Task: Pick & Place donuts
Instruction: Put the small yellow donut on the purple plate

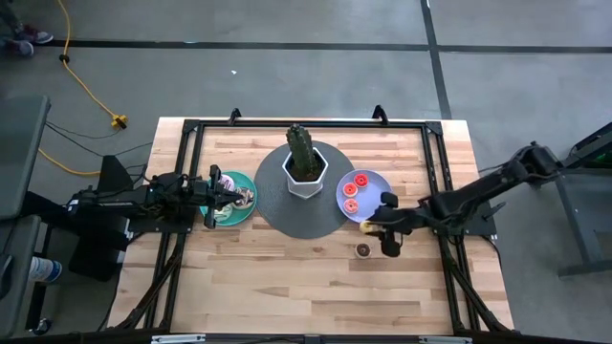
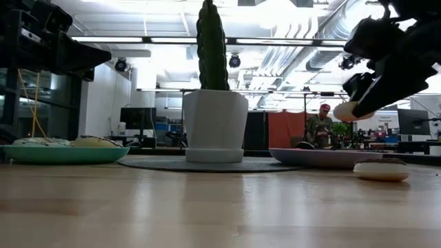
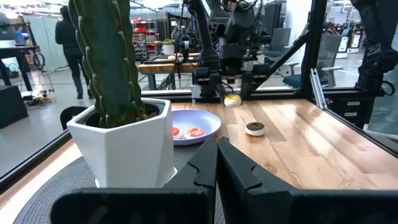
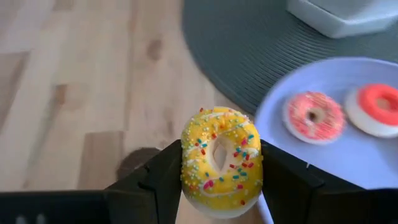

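Between the right gripper's (image 4: 221,163) jaws sits a yellow sprinkled donut (image 4: 221,160), gripped and raised off the desk (image 1: 287,287) just beside the lavender plate (image 1: 375,186) holding three pink and red donuts (image 1: 356,185). A brown donut (image 1: 363,250) lies nearby on the wood, while the left gripper (image 1: 222,196), jaws clenched and empty, hangs over the teal plate (image 1: 251,210).

1. A yellow donut (image 4: 221,160) flecked with red, green and blue sprinkles, between dark fingers (image 4: 163,180).
2. Pink-iced donut (image 4: 313,116) and two red-iced donuts (image 4: 380,106), on pale bases, on a lavender plate (image 4: 336,168).
3. Chocolate-topped donut (image 1: 363,250) on light, streaked wood table (image 1: 287,277).
4. Green cactus (image 3: 106,56) in a white pot (image 3: 124,146) on a dark grey mat (image 1: 277,205).
5. Teal plate (image 1: 241,212).
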